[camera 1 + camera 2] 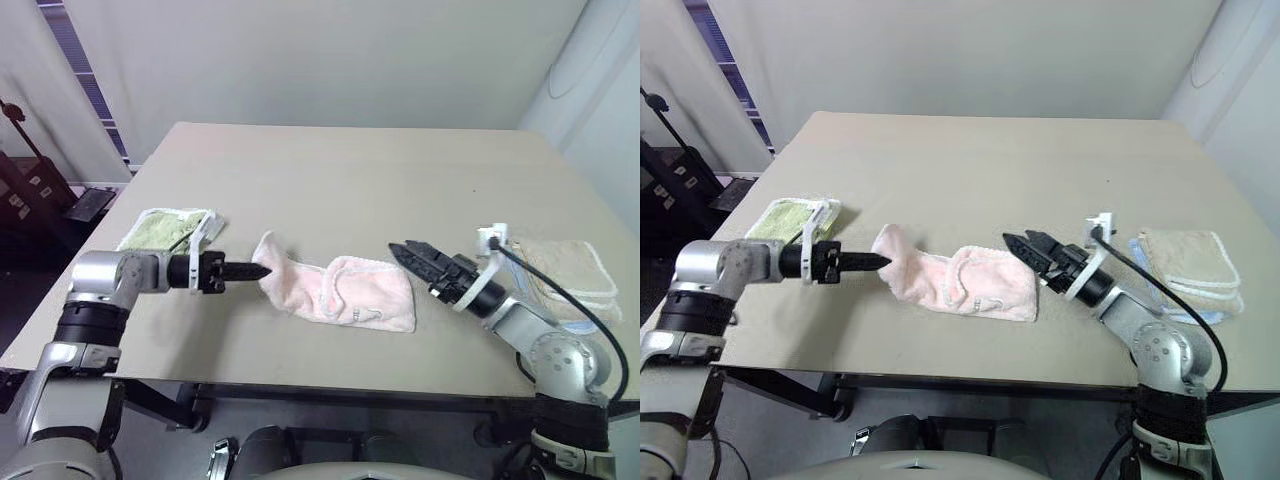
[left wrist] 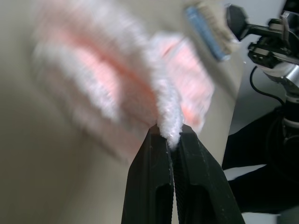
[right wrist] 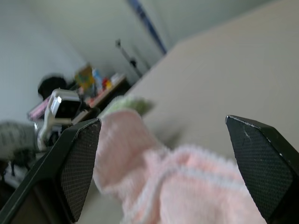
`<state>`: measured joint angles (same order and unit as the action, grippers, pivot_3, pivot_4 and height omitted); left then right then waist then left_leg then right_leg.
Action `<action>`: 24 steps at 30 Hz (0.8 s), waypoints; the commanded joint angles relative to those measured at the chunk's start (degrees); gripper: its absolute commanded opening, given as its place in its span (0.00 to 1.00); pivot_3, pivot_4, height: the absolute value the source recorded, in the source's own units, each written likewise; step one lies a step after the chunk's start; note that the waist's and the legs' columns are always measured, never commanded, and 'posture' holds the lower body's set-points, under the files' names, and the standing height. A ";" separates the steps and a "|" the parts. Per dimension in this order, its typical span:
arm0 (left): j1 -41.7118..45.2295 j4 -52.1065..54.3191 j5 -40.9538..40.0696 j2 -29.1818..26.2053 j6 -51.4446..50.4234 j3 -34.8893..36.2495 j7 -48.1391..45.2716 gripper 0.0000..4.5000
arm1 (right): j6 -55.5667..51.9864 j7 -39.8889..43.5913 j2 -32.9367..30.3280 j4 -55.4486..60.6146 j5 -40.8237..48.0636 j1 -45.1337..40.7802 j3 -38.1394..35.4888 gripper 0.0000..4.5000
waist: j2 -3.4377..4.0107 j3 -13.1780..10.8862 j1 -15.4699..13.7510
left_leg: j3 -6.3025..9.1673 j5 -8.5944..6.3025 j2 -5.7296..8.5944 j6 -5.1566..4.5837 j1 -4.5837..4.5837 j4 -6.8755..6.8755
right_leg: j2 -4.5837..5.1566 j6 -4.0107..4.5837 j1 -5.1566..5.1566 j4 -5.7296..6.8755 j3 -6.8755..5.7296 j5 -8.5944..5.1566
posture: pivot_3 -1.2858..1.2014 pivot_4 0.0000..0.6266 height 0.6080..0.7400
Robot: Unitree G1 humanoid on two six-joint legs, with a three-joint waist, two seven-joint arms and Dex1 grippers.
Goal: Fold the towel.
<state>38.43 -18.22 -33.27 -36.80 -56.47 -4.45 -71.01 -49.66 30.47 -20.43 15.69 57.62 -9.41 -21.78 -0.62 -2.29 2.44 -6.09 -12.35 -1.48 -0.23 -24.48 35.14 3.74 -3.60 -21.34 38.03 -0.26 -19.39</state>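
Towel point(image 1: 345, 292), pink and rumpled, lies near the front edge of your table point(image 1: 350, 180), between the two pincers, with its left end lifted off the surface. Your left pincer point(image 1: 262, 270) is clamped on that raised end, the cloth pinched between its black fingers point(image 2: 154, 186), while your right pincer point(image 1: 400, 250) hangs just off the towel's right end with its fingers spread wide and nothing between them. You also have a green towel point(image 1: 165, 228) on the table's left side and a stack of beige and pale blue towels point(image 1: 570, 275) on the right.
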 commanded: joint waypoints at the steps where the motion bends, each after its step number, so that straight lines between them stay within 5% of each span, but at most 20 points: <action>1: 5.25 -1.39 3.35 2.55 6.84 -5.81 -6.16 0.00 | 0.82 -2.99 -0.34 3.76 4.55 1.67 -4.18 1.00 | 0.00 0.00 0.02 | -0.01 0.00 0.00 -0.01 0.00 0.00 | 0.00 0.00 0.02 -0.01 0.00 0.00 | 0.52 0.00 1.00; 15: 21.82 -26.36 16.78 24.41 21.97 -19.48 -16.92 0.00 | 5.06 -13.45 0.05 6.78 4.54 7.22 -5.98 1.00 | 0.02 -0.04 -0.35 | -0.02 0.19 -0.05 -0.52 -0.21 0.28 | -0.27 -0.15 0.14 0.06 0.00 0.03 | 0.52 0.00 1.00; 22: 22.48 -35.06 21.19 31.17 28.60 -17.61 -15.78 0.00 | 7.34 -16.25 0.92 8.18 3.91 10.48 -5.23 1.00 | 0.03 -0.06 -0.13 | 0.03 0.05 -0.14 -0.77 -0.55 0.81 | -0.37 -0.28 0.02 0.17 -0.02 0.08 | 0.52 0.00 1.00; 24: 23.22 -38.11 21.75 32.72 28.82 -16.11 -13.31 0.12 | 7.82 -16.81 1.02 8.17 3.69 10.66 -4.79 1.00 | 0.03 -0.06 -0.20 | 0.07 0.03 -0.17 -0.80 -0.64 0.96 | -0.41 -0.35 -0.01 0.19 -0.03 0.12 | 0.52 0.00 1.00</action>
<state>59.45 -55.36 -11.92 -4.47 -28.61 -22.65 -85.57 -43.19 14.09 -19.55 21.41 61.37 1.70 -26.57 -0.60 -2.35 2.24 -6.01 -12.32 -1.65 -1.03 -25.14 36.15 3.34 -4.03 -21.34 38.22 -0.29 -19.22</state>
